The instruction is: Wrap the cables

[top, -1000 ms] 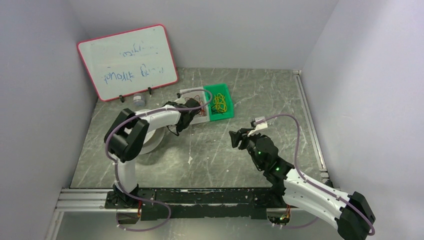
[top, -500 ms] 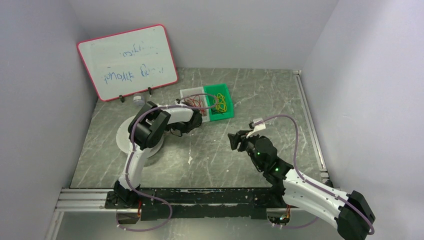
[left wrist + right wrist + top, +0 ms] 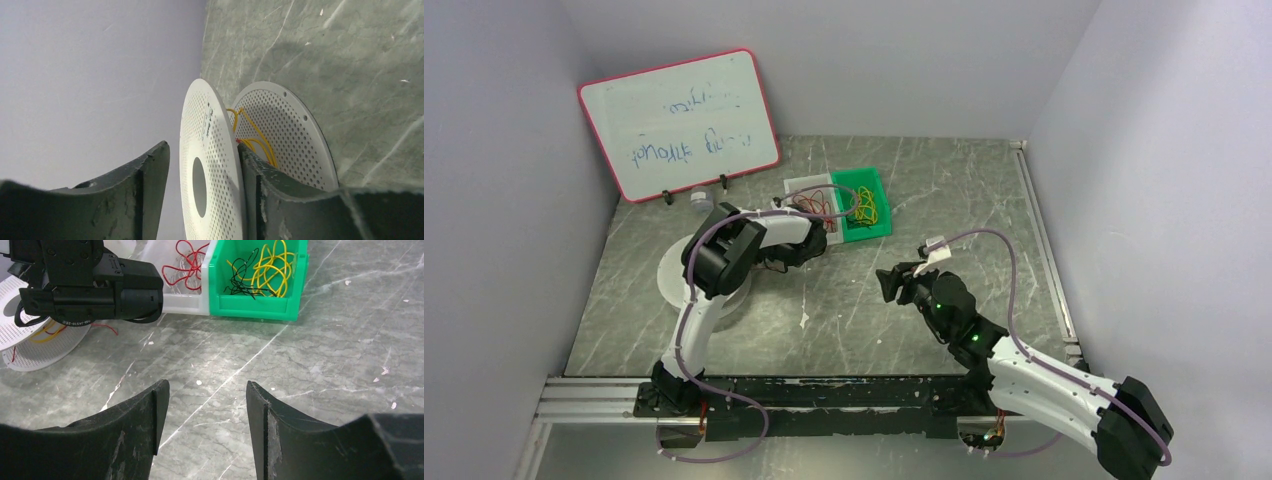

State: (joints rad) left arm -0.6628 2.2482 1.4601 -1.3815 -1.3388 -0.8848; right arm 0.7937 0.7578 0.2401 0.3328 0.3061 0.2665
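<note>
My left gripper (image 3: pixel 202 152) stands open astride one flange of the white perforated plastic spool (image 3: pixel 290 125) with thin yellow cables (image 3: pixel 253 134) between its flanges. My right gripper (image 3: pixel 207 390) hangs open over the grey marbled table (image 3: pixel 325 355).

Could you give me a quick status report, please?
Left hand open astride spool flange. Right hand open, empty. Yellow cables on spool, more in green bin.

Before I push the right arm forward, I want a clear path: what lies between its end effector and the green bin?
Between the right end effector and the green bin lies only bare tabletop, seen in the right wrist view.
</note>
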